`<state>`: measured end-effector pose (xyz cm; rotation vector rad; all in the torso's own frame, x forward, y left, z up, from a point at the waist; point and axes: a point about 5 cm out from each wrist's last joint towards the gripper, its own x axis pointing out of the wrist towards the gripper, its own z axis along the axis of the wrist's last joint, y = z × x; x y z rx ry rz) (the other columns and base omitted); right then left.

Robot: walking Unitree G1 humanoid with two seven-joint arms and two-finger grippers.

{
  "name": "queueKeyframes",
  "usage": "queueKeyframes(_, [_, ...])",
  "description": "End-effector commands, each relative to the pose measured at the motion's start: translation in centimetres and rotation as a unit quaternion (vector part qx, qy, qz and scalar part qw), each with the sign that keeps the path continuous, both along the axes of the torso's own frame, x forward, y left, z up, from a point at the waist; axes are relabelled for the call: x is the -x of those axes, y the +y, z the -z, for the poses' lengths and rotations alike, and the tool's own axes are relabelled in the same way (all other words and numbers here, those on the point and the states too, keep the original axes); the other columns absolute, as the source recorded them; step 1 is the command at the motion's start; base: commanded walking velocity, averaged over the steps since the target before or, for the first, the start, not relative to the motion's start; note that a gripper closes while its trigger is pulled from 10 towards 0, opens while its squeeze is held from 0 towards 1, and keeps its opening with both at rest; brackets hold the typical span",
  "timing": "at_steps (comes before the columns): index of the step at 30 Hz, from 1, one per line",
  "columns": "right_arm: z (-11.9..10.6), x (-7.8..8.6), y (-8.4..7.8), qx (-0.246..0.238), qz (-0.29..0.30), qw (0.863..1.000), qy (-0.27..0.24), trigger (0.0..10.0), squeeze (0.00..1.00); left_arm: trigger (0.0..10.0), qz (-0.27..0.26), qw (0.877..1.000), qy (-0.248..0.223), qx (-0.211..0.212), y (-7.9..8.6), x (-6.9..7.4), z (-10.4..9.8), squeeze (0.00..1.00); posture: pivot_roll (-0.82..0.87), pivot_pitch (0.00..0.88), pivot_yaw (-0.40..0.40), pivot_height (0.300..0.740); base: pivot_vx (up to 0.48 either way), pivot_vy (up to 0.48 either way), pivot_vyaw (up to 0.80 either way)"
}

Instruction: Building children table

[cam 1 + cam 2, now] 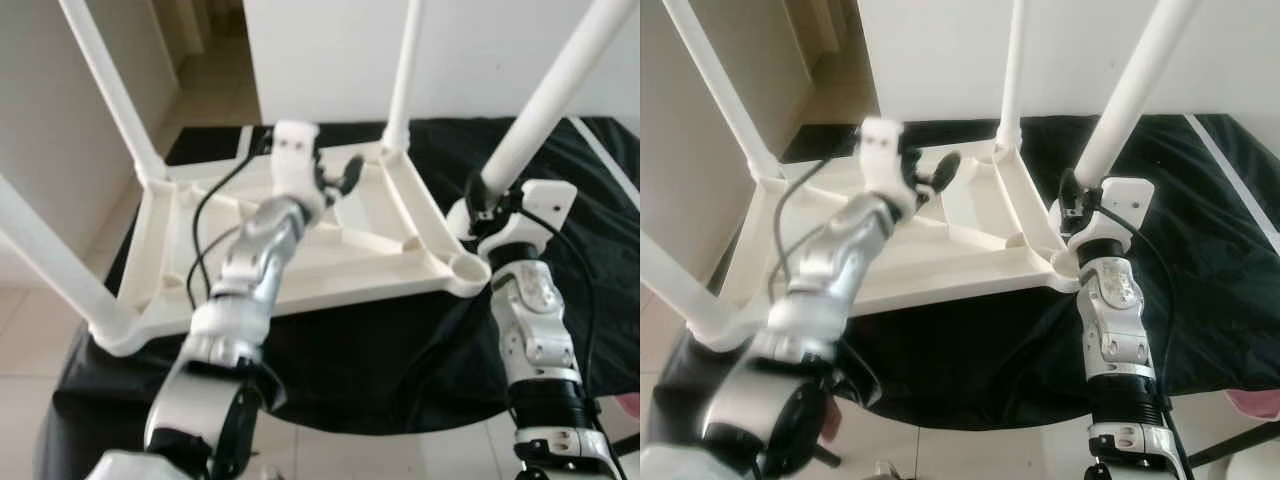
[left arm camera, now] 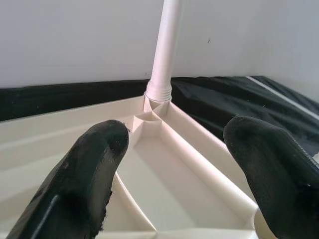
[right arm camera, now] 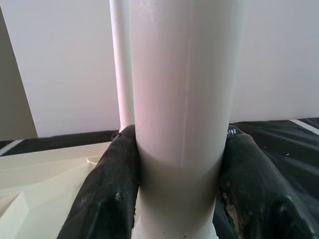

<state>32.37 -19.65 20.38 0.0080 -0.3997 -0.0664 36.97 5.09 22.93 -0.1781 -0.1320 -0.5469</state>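
From the head views, the upturned tabletop (image 1: 300, 255) lies flat on the black-draped table (image 1: 400, 350), its 4 legs pointing up, the near-right leg (image 1: 555, 95) leaning away from its corner socket. The left wrist view shows the left pincer (image 2: 174, 164) wide and empty over the frame's ribs. In the right wrist view the right pincer (image 3: 179, 164) clamps that leg, so seating it looks like the step in hand, calling next for straightening and a downward twist.

A cream tabletop (image 1: 300, 262) of smooth, faintly glossy plastic is laid upside down on matt black cloth (image 1: 590, 230). Its white leg (image 3: 182, 114), smooth and lightly sheened, is clasped by the right gripper (image 3: 179, 184), whose black fingers (image 3: 107, 194) are rubbery and scuffed.
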Motion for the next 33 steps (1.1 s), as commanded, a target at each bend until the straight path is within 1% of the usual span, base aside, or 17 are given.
queueKeyframes(1, [0.0,-0.1,0.2,0.006,-0.004,1.000,0.005,10.0,0.00,10.0,0.015,1.000,-0.009,0.009,-0.6,0.6,-0.3,0.00,-0.06,0.032,0.040,0.740,0.000,0.000,0.00])
queueKeyframes(4, [0.3,0.0,0.2,0.011,-0.002,1.000,0.010,10.0,0.00,10.0,0.026,0.999,-0.016,-0.021,-1.1,1.7,1.2,0.00,-0.06,0.034,0.038,0.740,0.000,0.000,0.00])
queueKeyframes(5, [0.3,0.0,0.2,0.011,-0.002,1.000,0.010,10.0,0.00,10.0,0.026,0.999,-0.016,-0.021,-1.1,1.7,1.2,0.00,-0.06,0.034,0.038,0.740,0.000,0.000,0.00])
queueKeyframes(8, [0.6,0.2,-0.2,0.011,0.010,1.000,0.014,10.0,0.00,10.0,0.045,0.997,-0.033,-0.061,-1.2,3.2,3.0,0.00,-0.06,0.036,0.037,0.740,0.000,0.000,0.00])
queueKeyframes(9, [0.6,0.2,-0.2,0.011,0.010,1.000,0.014,10.0,0.00,10.0,0.045,0.997,-0.033,-0.061,-1.2,3.2,3.0,0.00,-0.06,0.036,0.037,0.740,0.000,0.000,0.00])
queueKeyframes(11, [0.8,0.4,-0.3,0.012,0.013,1.000,0.017,10.0,0.00,10.0,0.060,0.993,-0.043,-0.096,-1.3,4.0,3.8,0.00,-0.05,0.037,0.035,0.740,0.000,0.000,0.00])
queueKeyframes(13, [0.9,0.5,-0.3,0.013,0.014,1.000,0.019,10.0,0.00,10.0,0.073,0.990,-0.050,-0.110,-1.3,4.4,4.1,0.00,-0.05,0.037,0.034,0.740,0.000,0.000,0.00])
queueKeyframes(14, [1.1,0.6,-0.3,0.014,0.014,1.000,0.021,10.0,0.00,10.0,0.099,0.988,-0.053,-0.103,-1.6,5.0,4.3,0.00,-0.05,0.039,0.032,0.740,0.000,0.000,0.00])
queueKeyframes(15, [1.1,0.6,-0.3,0.014,0.014,1.000,0.021,10.0,0.00,10.0,0.099,0.988,-0.053,-0.103,-1.6,5.0,4.3,0.00,-0.05,0.039,0.032,0.740,0.000,0.000,0.00])
queueKeyframes(16, [1.2,0.6,-0.3,0.014,0.013,1.000,0.023,10.0,0.00,10.0,0.117,0.987,-0.055,-0.095,-1.7,5.5,4.4,0.00,-0.05,0.038,0.033,0.740,0.000,0.000,0.00])
queueKeyframes(18, [1.2,0.5,0.0,0.009,0.012,1.000,0.024,10.0,0.00,10.0,0.166,0.980,-0.057,-0.094,-2.4,6.5,4.5,0.00,-0.06,0.038,0.033,0.740,0.000,0.000,0.00])
queueKeyframes(20, [1.2,0.5,0.1,0.007,0.011,1.000,0.023,10.0,0.00,10.0,0.182,0.976,-0.060,-0.102,-2.6,6.9,4.6,0.00,-0.06,0.038,0.033,0.740,0.000,0.000,0.00])
queueKeyframes(23, [1.1,0.5,0.6,0.002,0.005,1.000,0.021,10.0,0.00,10.0,0.265,0.951,-0.071,-0.145,-3.8,9.1,5.7,0.00,-0.06,0.036,0.033,0.740,0.000,0.000,0.00])
queueKeyframes(24, [1.1,0.5,0.6,0.002,0.005,1.000,0.021,10.0,0.00,10.0,0.265,0.951,-0.071,-0.145,-3.8,9.1,5.7,0.00,-0.06,0.036,0.033,0.740,0.000,0.000,0.00])
queueKeyframes(25, [1.2,0.6,0.8,0.002,0.004,1.000,0.022,10.0,0.00,10.0,0.281,0.946,-0.068,-0.149,-4.0,9.5,6.0,0.00,-0.06,0.036,0.033,0.740,0.000,0.000,0.00])
queueKeyframes(27, [1.3,0.7,1.0,0.003,-0.001,1.000,0.023,10.0,0.00,10.0,0.297,0.942,-0.059,-0.146,-4.2,10.1,6.3,0.00,-0.06,0.037,0.031,0.740,0.000,0.000,0.00])
queueKeyframes(33, [1.3,0.9,1.2,0.004,-0.005,1.000,0.022,10.0,0.00,10.0,0.306,0.940,-0.047,-0.144,-4.4,10.5,6.5,0.00,-0.06,0.038,0.030,0.740,0.000,0.000,0.00])
